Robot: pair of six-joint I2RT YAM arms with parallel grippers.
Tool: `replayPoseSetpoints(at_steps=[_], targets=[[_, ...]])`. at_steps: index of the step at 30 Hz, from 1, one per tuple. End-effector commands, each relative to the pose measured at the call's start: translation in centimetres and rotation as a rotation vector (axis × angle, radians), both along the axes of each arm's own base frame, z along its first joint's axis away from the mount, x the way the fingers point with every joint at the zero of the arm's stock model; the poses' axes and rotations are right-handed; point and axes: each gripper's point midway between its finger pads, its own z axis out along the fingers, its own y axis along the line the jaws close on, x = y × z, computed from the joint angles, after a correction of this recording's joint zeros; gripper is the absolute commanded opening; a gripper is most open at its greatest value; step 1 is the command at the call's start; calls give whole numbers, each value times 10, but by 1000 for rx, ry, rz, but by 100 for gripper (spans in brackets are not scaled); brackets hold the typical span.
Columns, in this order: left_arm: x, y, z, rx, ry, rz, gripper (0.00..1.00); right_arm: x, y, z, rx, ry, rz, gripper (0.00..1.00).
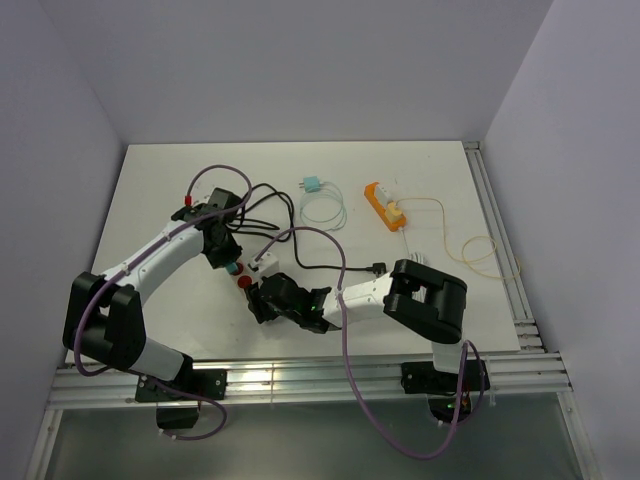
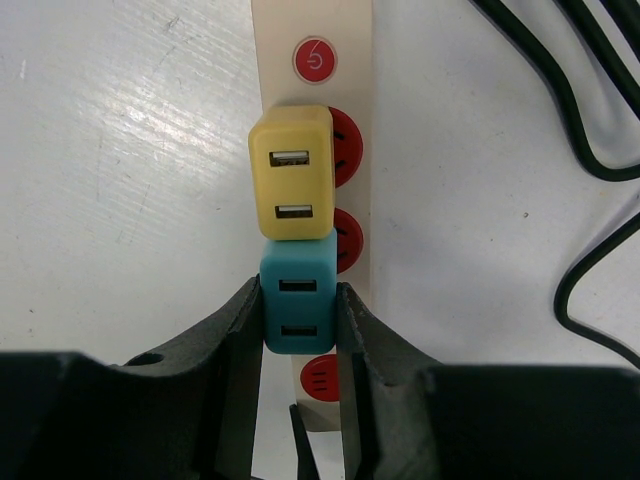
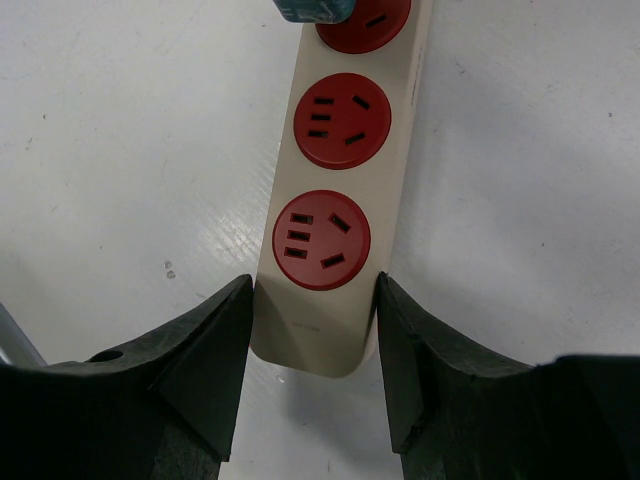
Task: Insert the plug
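Left wrist view is showing the left hand (image 2: 298, 305) clamping both fingers on the sides of the teal plug (image 2: 298, 268). The plug is sitting at the centre of the frame on the cream power strip (image 2: 315, 25), touching the yellow charger (image 2: 292, 175) just above it. Right wrist view is showing the right hand (image 3: 313, 290) gripping the strip's rounded end at bottom centre, one finger against each edge, steadying it on the table (image 2: 120, 200). Insertion itself is looking like the step in hand, though whether the prongs are fully home is not showing. Next, the left hand is probably needing to push the plug squarely into its socket and then release it, with the right hand bracing the strip.
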Motion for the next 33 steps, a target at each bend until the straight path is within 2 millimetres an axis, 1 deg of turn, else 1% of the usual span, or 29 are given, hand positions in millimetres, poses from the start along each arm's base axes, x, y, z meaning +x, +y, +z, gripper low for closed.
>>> replayPoseSetpoints(at_steps=[1,3,6,11,14,15,17,18,20,21,23,24,26,27,30,32,33], targets=[[7,5,-10,35,-12,24,0,-21,-2,-19,-27,65,61,0],[6,6,-12,41,-9,29,0,-20,-2,-19,-30,65,61,0],[-1,7,-18,62,12,27,0,-21,-1,-21,-33,71,65,0],[-12,9,-35,133,62,32,0,-22,-2,-24,-33,80,62,0],[-19,-1,-47,143,86,13,0,-22,-3,-24,-29,82,59,0],[-22,-2,-51,144,96,13,0,-22,-3,-25,-29,83,59,0],[-28,-2,-62,143,114,23,0,-23,-5,-24,-25,83,58,0],[-35,-2,-67,147,128,18,0,-23,-5,-23,-20,84,59,0],[-40,-4,-71,140,133,37,0,-23,-8,-25,-22,88,55,0],[-48,-5,-76,148,145,31,0,-23,-7,-25,-17,89,57,0],[-54,-11,-82,112,148,40,0,-23,-9,-26,-14,94,54,0],[-64,-8,-90,113,169,44,0,-23,-9,-27,-14,96,54,0],[-70,-6,-94,108,174,71,0,-23,-9,-26,-11,96,53,0],[-77,-4,-97,120,175,71,0,-23,-9,-26,-9,96,54,0],[-85,-10,-98,114,170,57,0,-24,-10,-24,-4,94,52,0],[-87,-12,-97,132,167,55,0,-23,-11,-25,-9,95,49,0],[-85,-18,-95,136,160,41,0,-22,-10,-24,-6,94,47,0]])
